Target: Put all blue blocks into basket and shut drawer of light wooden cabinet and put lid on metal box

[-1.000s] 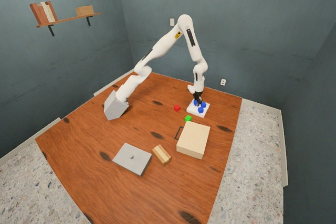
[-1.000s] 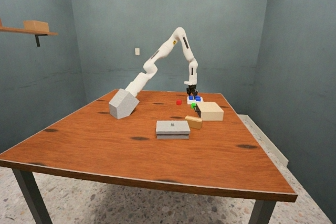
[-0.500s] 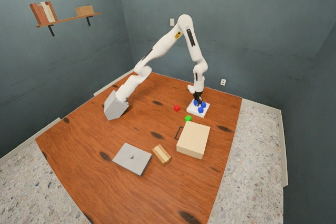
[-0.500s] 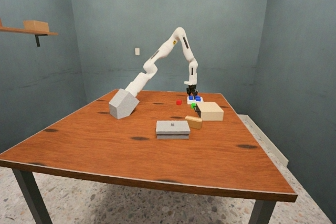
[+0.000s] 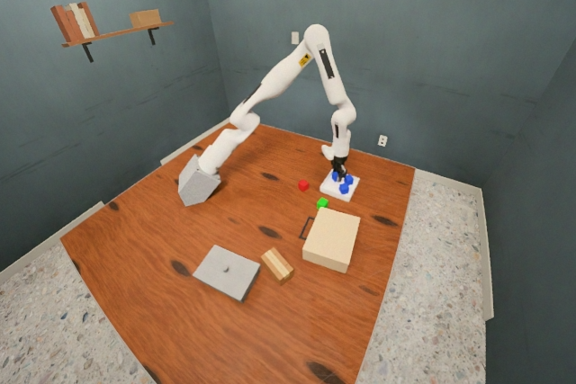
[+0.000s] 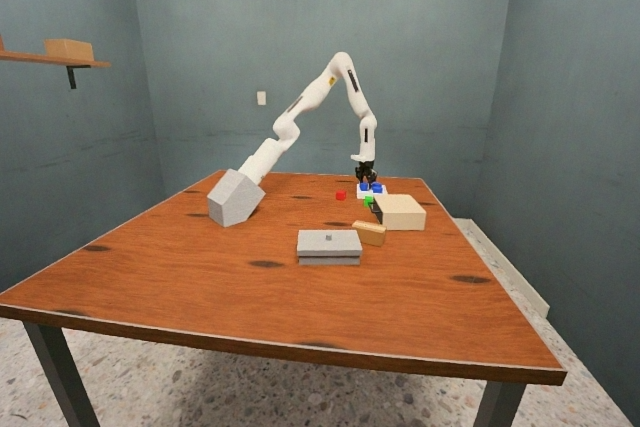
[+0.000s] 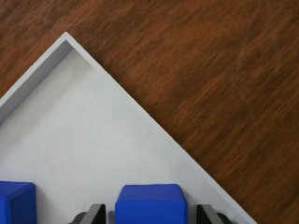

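Observation:
The white basket [image 5: 337,185] stands at the far right of the table. Three blue blocks lie in it [image 5: 344,188], [image 5: 348,179], [image 5: 334,175]. My gripper [image 5: 339,174] points straight down into the basket. In the wrist view its fingers stand open on either side of a blue block [image 7: 150,203], with a gap on each side; the block rests on the basket floor [image 7: 84,140]. Another blue block [image 7: 16,203] lies to the left. The light wooden cabinet [image 5: 331,238] shows its black drawer handle [image 5: 305,227]. The metal box [image 5: 227,272] has its lid on.
A red block [image 5: 303,184] lies on the table just left of the basket, and a green block [image 5: 322,203] lies between the basket and the cabinet. A small wooden box [image 5: 277,265] lies between the metal box and the cabinet. The arm's grey base [image 5: 197,182] stands at the left.

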You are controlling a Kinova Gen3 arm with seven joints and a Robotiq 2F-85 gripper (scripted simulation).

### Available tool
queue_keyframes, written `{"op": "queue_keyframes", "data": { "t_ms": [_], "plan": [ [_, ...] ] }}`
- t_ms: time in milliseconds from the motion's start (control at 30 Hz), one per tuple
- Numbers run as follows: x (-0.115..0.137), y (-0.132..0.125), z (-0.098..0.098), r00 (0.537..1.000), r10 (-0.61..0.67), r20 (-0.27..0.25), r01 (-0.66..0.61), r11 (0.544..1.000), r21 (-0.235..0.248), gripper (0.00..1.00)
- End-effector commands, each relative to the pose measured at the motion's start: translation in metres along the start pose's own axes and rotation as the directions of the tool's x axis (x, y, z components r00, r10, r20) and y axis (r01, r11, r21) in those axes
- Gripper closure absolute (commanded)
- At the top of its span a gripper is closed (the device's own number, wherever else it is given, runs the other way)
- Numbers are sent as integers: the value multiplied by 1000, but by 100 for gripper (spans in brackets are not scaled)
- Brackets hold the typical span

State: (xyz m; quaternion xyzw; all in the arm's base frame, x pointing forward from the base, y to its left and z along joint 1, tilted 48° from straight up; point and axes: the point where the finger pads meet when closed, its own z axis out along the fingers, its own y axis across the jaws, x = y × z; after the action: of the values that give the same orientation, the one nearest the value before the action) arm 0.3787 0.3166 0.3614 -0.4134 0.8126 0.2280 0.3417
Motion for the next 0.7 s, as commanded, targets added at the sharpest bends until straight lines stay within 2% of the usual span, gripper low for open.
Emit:
{"op": "queue_keyframes", "data": {
  "t_ms": [0,667],
  "plan": [
    [0,-2,-4,1000,1,2,-1,1000,4,40],
    [-1,3,-26,1000,-9,1,9,1000,-6,40]
  ]
}}
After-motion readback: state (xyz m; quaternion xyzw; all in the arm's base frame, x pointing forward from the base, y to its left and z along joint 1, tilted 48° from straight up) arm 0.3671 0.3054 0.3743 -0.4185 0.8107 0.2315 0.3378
